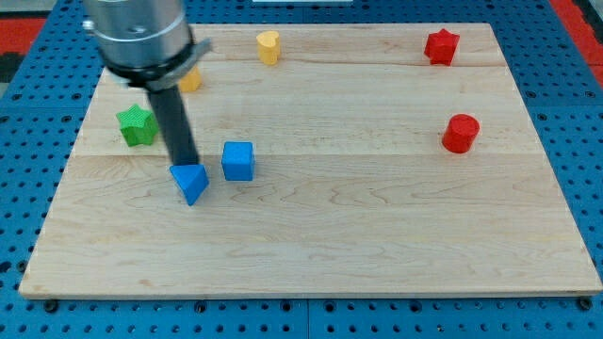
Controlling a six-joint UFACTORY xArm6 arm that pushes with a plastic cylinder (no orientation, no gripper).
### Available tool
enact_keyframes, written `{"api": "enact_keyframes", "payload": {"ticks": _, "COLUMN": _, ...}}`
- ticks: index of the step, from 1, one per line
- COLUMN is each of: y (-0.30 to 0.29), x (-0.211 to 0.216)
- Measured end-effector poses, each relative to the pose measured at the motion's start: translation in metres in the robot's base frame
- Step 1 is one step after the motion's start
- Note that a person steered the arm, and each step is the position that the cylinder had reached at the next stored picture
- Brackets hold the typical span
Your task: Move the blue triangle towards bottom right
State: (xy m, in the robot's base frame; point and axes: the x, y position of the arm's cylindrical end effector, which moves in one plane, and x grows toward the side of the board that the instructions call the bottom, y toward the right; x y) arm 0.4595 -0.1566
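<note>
My tip point(187, 164), a bare rod grasping nothing, touches the upper-left edge of the small blue triangular block point(190, 182) at the pale wooden board's point(377, 235) left-centre, where a steady, centred push should keep it from rotating off toward the neighbouring blue cube point(238, 160).

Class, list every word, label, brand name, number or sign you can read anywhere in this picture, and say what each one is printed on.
None: no readable text in the camera view.
The wooden board, the blue triangle, blue cube, green star, both red blocks and yellow blocks are plain.
The arm's grey housing above my tip shows no marking.
</note>
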Motion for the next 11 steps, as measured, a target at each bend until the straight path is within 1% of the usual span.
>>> {"api": "enact_keyframes", "payload": {"ticks": 1, "y": -0.016, "x": 0.012}}
{"api": "enact_keyframes", "payload": {"ticks": 2, "y": 0.077, "x": 0.015}}
{"api": "enact_keyframes", "payload": {"ticks": 3, "y": 0.144, "x": 0.025}}
{"api": "enact_keyframes", "payload": {"ticks": 4, "y": 0.065, "x": 0.015}}
{"api": "enact_keyframes", "payload": {"ticks": 5, "y": 0.018, "x": 0.025}}
{"api": "enact_keyframes", "payload": {"ticks": 6, "y": 0.080, "x": 0.052}}
{"api": "enact_keyframes", "payload": {"ticks": 7, "y": 0.196, "x": 0.077}}
{"api": "enact_keyframes", "payload": {"ticks": 8, "y": 0.203, "x": 0.083}}
{"api": "enact_keyframes", "payload": {"ticks": 9, "y": 0.150, "x": 0.096}}
{"api": "enact_keyframes", "payload": {"ticks": 10, "y": 0.166, "x": 0.111}}
{"api": "enact_keyframes", "payload": {"ticks": 11, "y": 0.244, "x": 0.112}}
